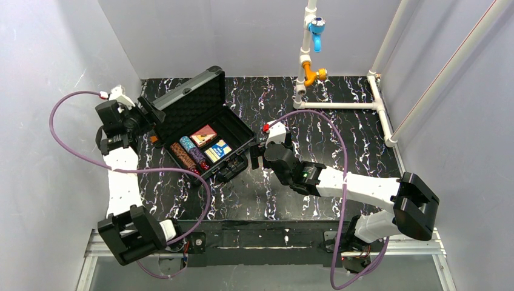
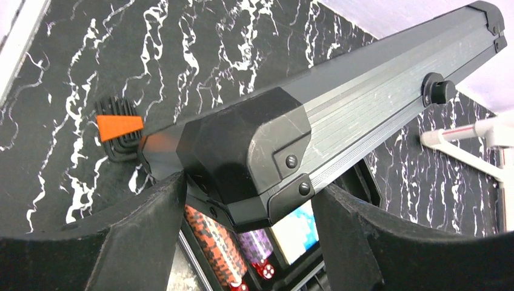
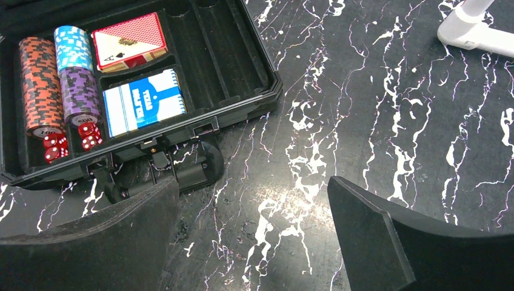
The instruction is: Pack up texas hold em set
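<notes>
Over by the bench's left edge, the left gripper has its fingers on either side of the lid's near corner. They sit close against it, but I can't tell whether they are clamped or just resting there. The lid stands raised over the black case, which sits askew toward the far left corner.

If that corner slips out, the lid could slam down or flop back. Nothing pins the tray either, so a push on the lid may skate the whole case across the bench.

Inside lie the brown chips, blue chips and purple chips. The red dice are loose at the front, and a jolt could hop them onto the rim and block the lid. The handle hangs off the front edge.

The right gripper hangs wide and empty just beside that edge. It could get nipped, or knock the case, if it moves in late. The white pipe frame stands well apart at the far right.

As for writing, the blue card box seems to read "TEXAS HOLD'EM". The red card box shows an ace of spades, and the print on the chips is too small to read.
</notes>
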Tool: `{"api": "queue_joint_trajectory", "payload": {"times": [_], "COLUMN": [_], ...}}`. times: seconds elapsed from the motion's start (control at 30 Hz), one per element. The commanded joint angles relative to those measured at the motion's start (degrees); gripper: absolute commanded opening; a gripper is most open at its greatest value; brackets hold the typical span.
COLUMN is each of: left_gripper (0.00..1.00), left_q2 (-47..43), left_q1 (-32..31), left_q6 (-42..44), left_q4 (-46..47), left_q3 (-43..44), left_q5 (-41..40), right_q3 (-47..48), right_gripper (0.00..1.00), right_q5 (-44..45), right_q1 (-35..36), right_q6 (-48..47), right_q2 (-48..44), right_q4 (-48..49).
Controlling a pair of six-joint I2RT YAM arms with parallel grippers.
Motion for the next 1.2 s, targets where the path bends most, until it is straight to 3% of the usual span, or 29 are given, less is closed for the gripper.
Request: {"api": "queue_joint_trajectory", "payload": {"times": [0.0,0.27,0.53,0.9,1.17], "left_gripper": [0.72,0.71,0.72,0.73,0.75], "left_q2": [-4.7,-10.2,-16.9,-23.8,-26.0], "left_q1": [-2.3,-2.4,-2.4,-2.4,-2.4], "left_q6": [-0.8,-1.6,-0.3,1.5,2.4], "left_q4": [-3.8,-6.4,-14.9,-31.6,-36.6], "left_q3": [-2.7,-7.2,-9.6,-2.9,1.9], "left_q5": [6.1,5.7,2.9,-1.3,-1.7], "right_q3": [0.0,0.0,0.0,-0.2,-0.2], "right_gripper": [1.0,1.0,1.0,1.0,1.0], "right_q5": [0.6,0.1,0.1,-0.3,-0.9], "right_q1": [-0.1,-0.1,-0.1,0.0,0.0], "right_q6": [0.0,0.1,0.2,0.5,0.8], "right_q2": [-0.7,-0.5,-0.4,-0.4,-0.2], "right_q4": [2.6,2.7,2.7,3.0,3.0]}}
